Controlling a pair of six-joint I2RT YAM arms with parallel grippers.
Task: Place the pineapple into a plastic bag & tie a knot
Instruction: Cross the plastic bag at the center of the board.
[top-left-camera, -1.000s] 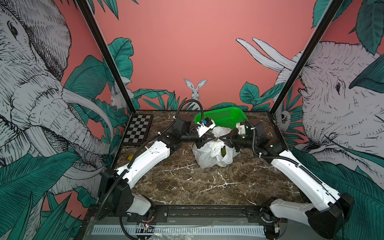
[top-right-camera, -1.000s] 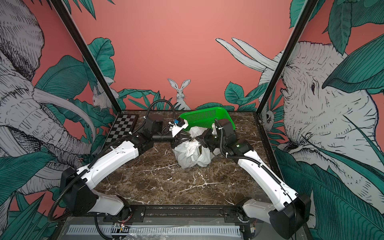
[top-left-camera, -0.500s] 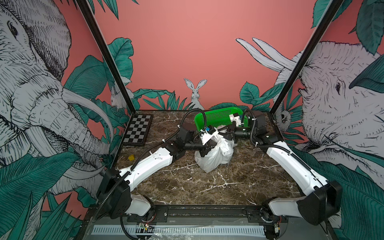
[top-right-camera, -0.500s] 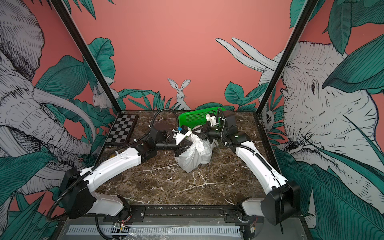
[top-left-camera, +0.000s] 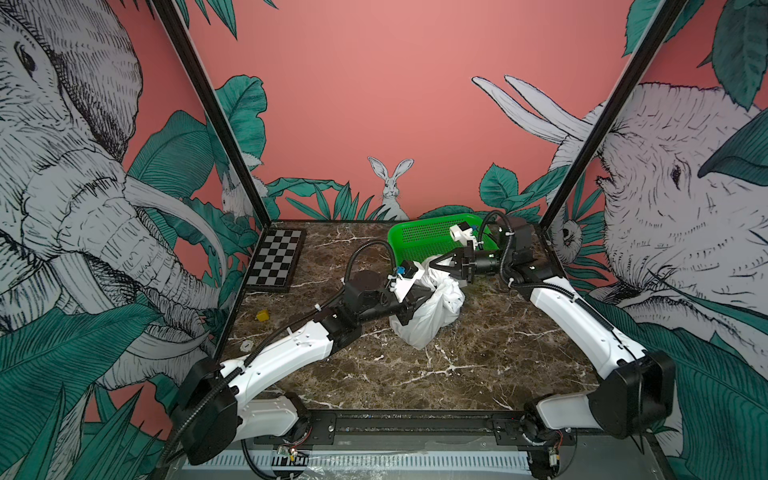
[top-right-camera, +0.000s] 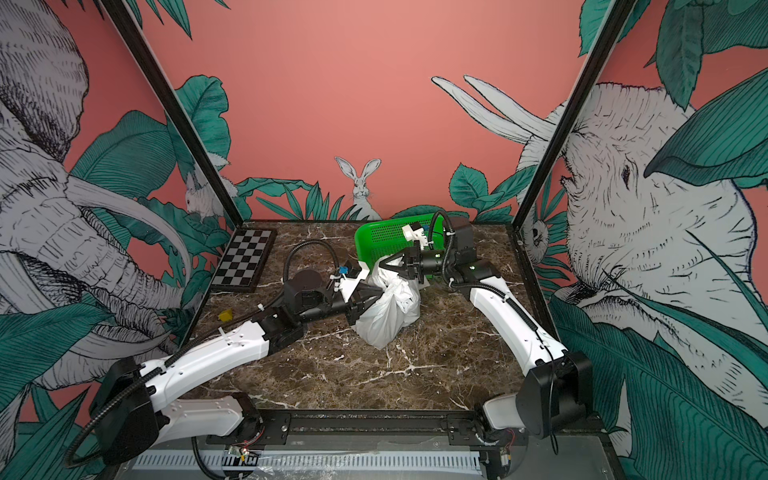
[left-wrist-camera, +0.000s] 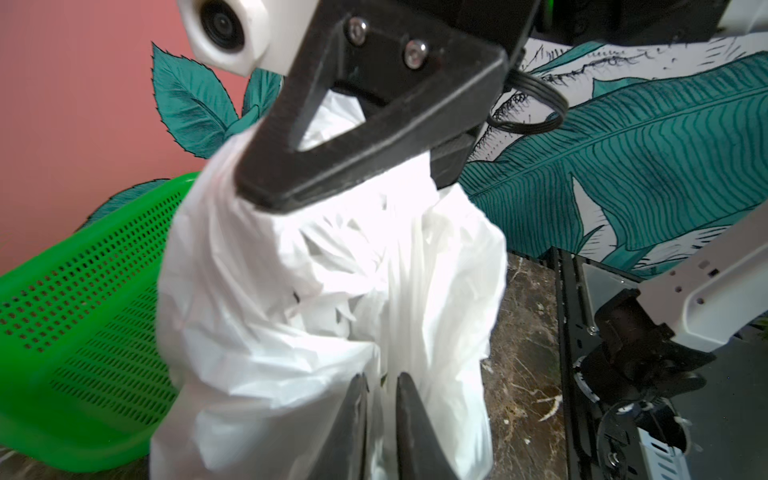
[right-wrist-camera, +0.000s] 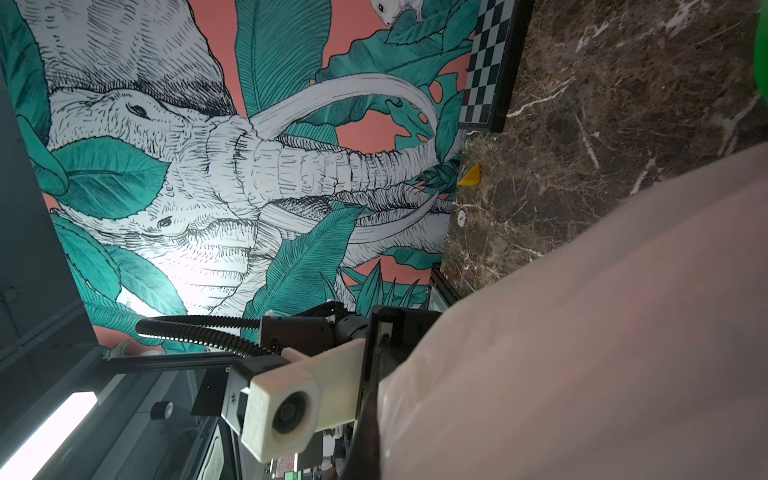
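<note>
Left fingers, nearly closed, pinch a fold of the plastic bag sitting mid-frame on the worktop; right fingers, shut, clamp its bunched top. Tying looks underway; next, likely pulling the ends apart to tighten.

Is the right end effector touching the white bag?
Touching. The left wrist view shows the right end effector pinching the bunched top of the plastic bag, with white plastic spilling straight out from its black tip.
</note>
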